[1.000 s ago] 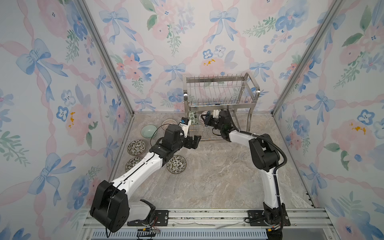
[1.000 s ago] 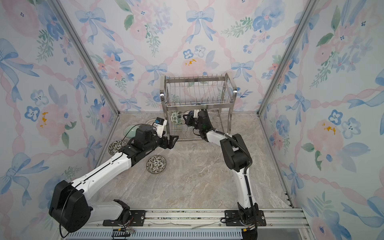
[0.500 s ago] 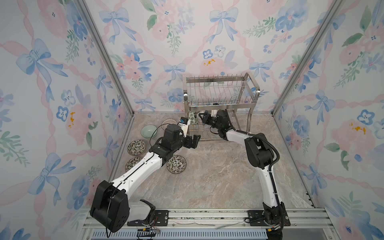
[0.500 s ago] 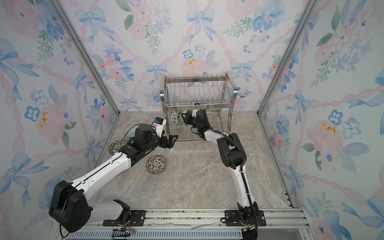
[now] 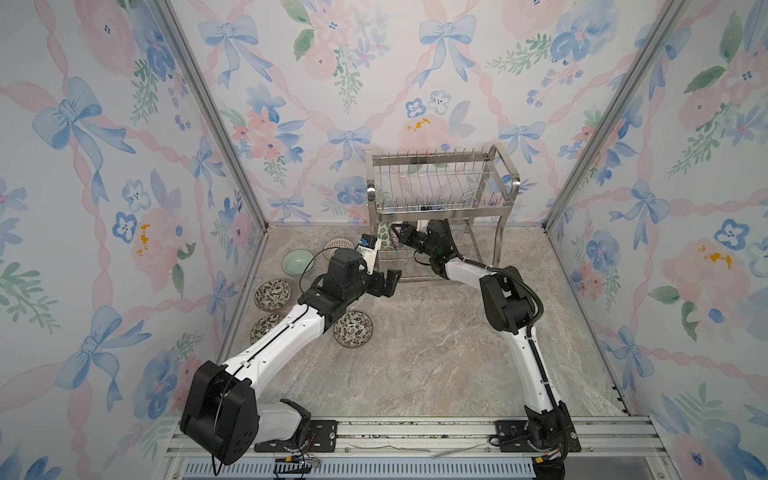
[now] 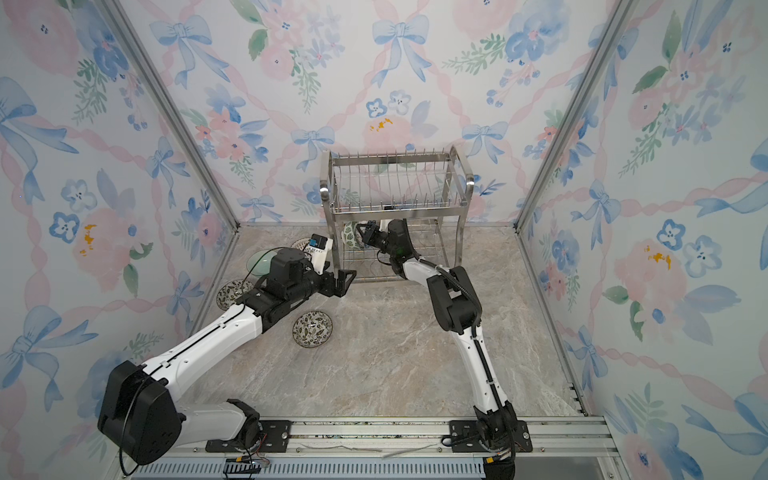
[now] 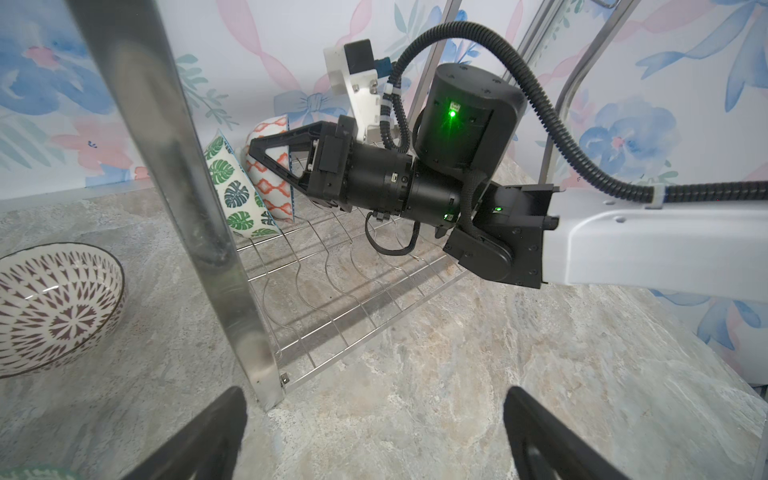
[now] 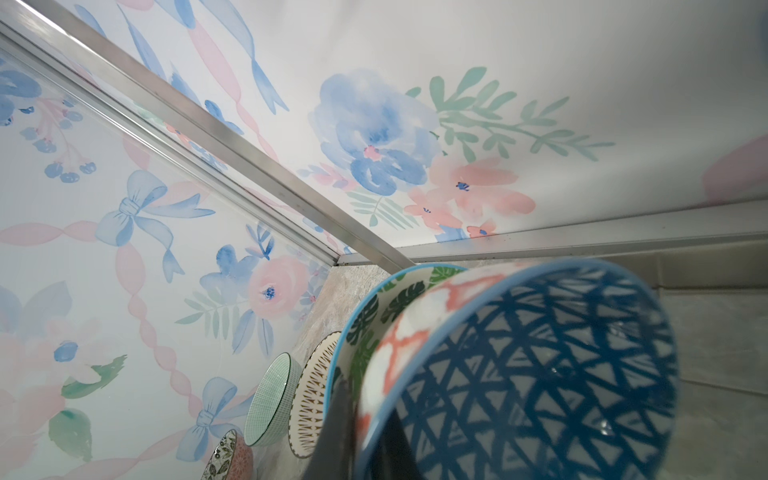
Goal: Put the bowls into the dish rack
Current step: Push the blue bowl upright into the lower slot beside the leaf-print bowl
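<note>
My right fingers [image 7: 259, 146] are clenched on the rim of the red lattice bowl [image 7: 272, 189]. In the right wrist view, one finger is outside the wall and one is inside. This bowl is in the lower tier of the dish rack [image 5: 436, 215], at the end of the rack on my left arm's side. It stands on its edge, a little tilted. Its mouth, with blue triangles inside, looks along the length of the rack toward the other end. Its foot looks toward the green-leaf bowl [image 7: 235, 195]. I cannot tell if its edge rests on the wires.

The green-leaf bowl stands on the wires of the same tier, closest to that end of the rack. It is also on its edge, and its mouth faces the same way. The two bowls are just beside each other, the lattice one partly inside the other's mouth.

My left fingers [image 7: 216, 432] are released wide and grasp nothing. They hang over the counter [image 5: 415, 353], near the front leg of the rack at that same end.

Outside the rack, a brown-patterned bowl [image 7: 54, 307] sits mouth up on the counter just beside that leg. The pale green bowl [image 5: 297, 262] is next to it, farther from the rack. The dark floral bowls [image 5: 353, 329] lie mouth up, well apart from the rack, one partly under my left arm.
</note>
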### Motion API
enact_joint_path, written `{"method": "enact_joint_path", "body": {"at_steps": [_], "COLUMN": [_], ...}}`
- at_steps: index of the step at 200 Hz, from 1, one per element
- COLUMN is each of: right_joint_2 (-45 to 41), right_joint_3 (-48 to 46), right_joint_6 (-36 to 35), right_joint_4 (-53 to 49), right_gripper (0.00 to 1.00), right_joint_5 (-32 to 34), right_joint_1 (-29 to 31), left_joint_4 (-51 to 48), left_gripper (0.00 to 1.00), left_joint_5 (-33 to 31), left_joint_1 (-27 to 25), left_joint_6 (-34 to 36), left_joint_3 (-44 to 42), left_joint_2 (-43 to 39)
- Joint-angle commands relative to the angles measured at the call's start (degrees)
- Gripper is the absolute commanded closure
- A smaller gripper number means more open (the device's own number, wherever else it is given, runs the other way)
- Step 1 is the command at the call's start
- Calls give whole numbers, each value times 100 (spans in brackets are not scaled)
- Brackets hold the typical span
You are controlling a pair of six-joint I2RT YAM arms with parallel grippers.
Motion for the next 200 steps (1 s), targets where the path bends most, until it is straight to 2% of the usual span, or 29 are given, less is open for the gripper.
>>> {"method": "enact_joint_path", "body": {"at_steps": [1,105,200], "right_joint_2": [147,349,353], "right_joint_3": [316,260,50], "right_joint_6": [147,623,595], "right_joint_4": [471,1156,1137], "right_gripper": [100,100,100], "right_joint_5": [-128,-319,-478], "right_joint_1": [79,28,-43], "left_joint_4": [75,71,70], "left_gripper": [2,2,2], "left_joint_5": [54,47,84], "left_joint_1": [46,48,43], "left_joint_6": [-29,4,13], "left_joint_3": [-31,-40,-22], "left_joint_2": [12,-1,-5]}}
